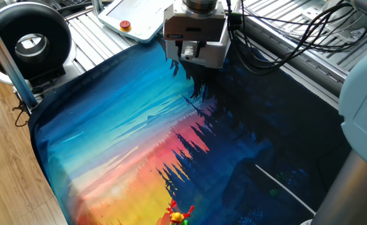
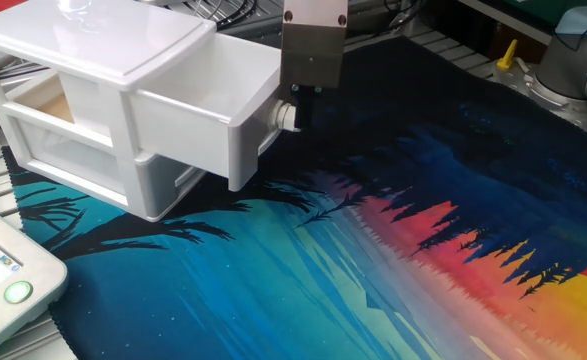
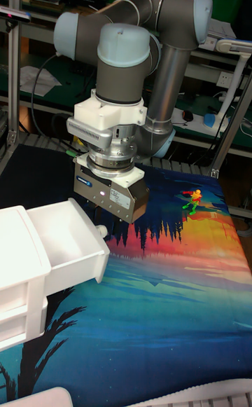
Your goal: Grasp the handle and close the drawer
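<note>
While the drawer [image 2: 198, 115] stands pulled out of its white cabinet [image 2: 83, 60], the gripper [image 2: 299, 108] sits at its round knob [image 2: 285, 117] — finger state cannot be told — so centre, clamp squarely, then push straight inward.

We see a white drawer [image 2: 208, 115] on a mat [image 2: 393, 270] printed with a sunset: teal-blue beside the drawer, then pink, orange and yellow farther off, cut by black tree silhouettes under navy sky. The gripper [image 2: 304, 100] above the mat is grey; the arm [image 3: 140, 22] is grey with pale blue caps.
</note>
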Controlling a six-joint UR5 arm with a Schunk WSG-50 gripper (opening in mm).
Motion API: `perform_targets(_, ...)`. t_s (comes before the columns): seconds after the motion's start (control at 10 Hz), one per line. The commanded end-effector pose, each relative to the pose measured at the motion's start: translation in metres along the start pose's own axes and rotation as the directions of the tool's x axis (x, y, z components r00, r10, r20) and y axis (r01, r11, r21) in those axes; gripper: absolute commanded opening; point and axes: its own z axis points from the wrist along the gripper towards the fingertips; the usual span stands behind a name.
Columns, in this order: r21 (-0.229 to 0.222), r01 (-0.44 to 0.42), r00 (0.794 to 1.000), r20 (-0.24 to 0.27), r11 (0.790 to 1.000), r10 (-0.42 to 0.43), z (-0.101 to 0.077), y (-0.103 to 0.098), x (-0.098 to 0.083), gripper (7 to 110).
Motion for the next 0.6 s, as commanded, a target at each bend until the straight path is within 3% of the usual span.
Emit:
perform_targets(0.0,0.016,-0.005,1.000,0.007,1.000,0.005,0.0029,-0.0016,-0.0019,44)
perform_targets(0.1,0.021,-0.005,1.000,0.011,1.000,0.005,0.0041,-0.0021,-0.0022,7)
perform_targets(0.5,-0.009,0.019,0.998,0.054,1.000,-0.019,0.0105,0.0019,-0.0090,7)
